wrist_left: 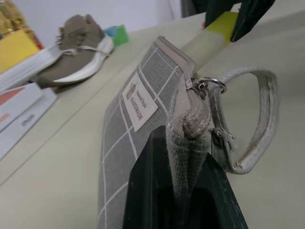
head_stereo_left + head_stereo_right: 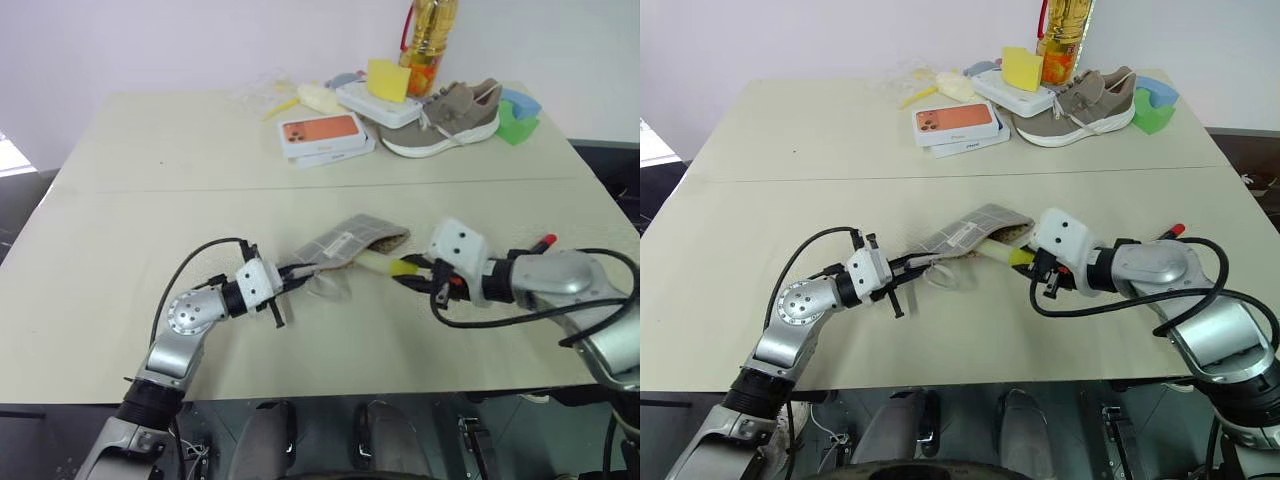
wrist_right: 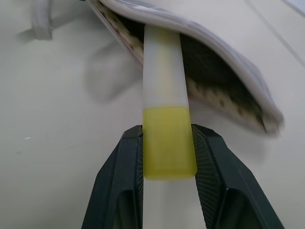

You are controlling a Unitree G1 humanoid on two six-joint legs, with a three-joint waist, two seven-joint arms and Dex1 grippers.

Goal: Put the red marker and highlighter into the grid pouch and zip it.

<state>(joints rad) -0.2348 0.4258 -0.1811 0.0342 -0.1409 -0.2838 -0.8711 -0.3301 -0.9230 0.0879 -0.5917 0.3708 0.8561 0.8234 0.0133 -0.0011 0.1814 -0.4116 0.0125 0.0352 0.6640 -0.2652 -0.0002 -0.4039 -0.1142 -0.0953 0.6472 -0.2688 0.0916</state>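
Observation:
The grey grid pouch lies mid-table, lifted at its near end, where my left gripper is shut on the fabric by the zipper pull. The pouch's wrist strap hangs loose beside it. My right gripper is shut on the yellow end of the highlighter. The highlighter's pale translucent end reaches into the pouch's open mouth. A red marker peeks out behind my right forearm, mostly hidden.
At the table's far side stand two stacked orange-pictured phone boxes, a grey shoe, a white box with a yellow block on it, a bottle and green and blue sponges.

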